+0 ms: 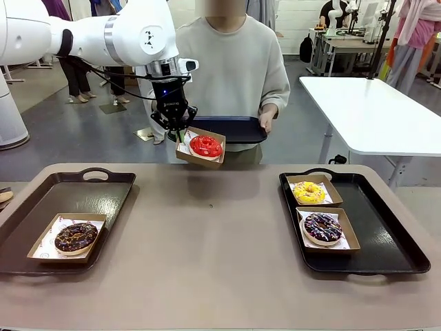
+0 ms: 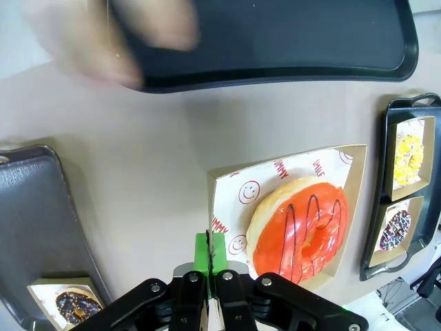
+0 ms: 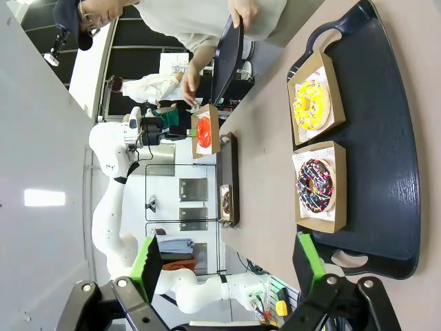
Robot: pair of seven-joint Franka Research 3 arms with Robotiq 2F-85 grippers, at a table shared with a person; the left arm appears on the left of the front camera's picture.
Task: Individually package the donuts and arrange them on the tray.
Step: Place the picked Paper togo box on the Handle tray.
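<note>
Now the brown table (image 1: 220,262) is seen stretching across the front view, with a dark tray (image 1: 65,207) set at its left end and another dark tray (image 1: 386,241) at its right end. A third tray (image 1: 231,129), dark blue, is held level above the far edge by the person's hand (image 1: 267,117), and in the left wrist view its top side is seen just beyond the lifted box.

On the left-end tray a paper-lined box carrying the chocolate donut (image 1: 76,236) is seen. On the right-end tray two boxes are lined up touching: the yellow-iced donut (image 1: 309,192) in the farther one, the dark sprinkled donut (image 1: 322,228) in the nearer one.

The red-iced donut (image 2: 300,227) is carried in the air in its cardboard box (image 2: 351,200), clear of the table, just below the front edge of the held tray. The box is tilted slightly in the front view. Its left rim is pinched by the left tool (image 2: 213,258), green pads pressed together on the cardboard and printed liner, while the donut itself is not touched.

The right tool (image 3: 227,265) is seen spread wide, nothing between its green pads (image 3: 147,265), hanging off the near end of the right-end tray
</note>
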